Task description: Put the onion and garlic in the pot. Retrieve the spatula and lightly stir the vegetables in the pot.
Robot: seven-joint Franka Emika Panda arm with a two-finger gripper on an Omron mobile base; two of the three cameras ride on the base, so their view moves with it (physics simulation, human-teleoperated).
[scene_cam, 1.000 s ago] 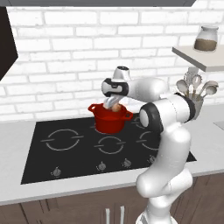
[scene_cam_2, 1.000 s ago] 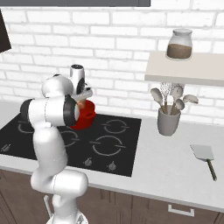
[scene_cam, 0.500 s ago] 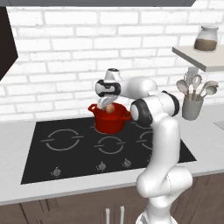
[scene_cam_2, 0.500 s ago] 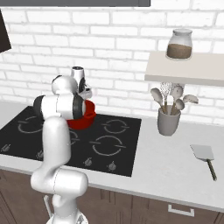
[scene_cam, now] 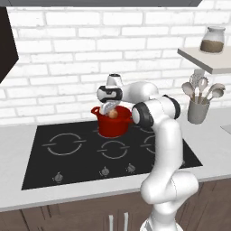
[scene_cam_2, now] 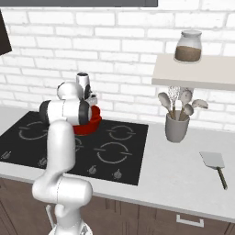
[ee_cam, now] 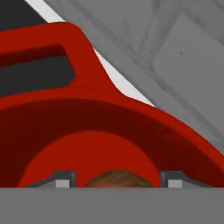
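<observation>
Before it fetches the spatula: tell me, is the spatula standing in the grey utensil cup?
No. The spatula lies flat on the counter, apart from the utensil cup.

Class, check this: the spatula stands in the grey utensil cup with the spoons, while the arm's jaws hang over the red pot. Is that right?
Not quite. The spatula lies flat on the counter, right of the utensil cup, as the right base view shows. The gripper does hang over the red pot.
</observation>
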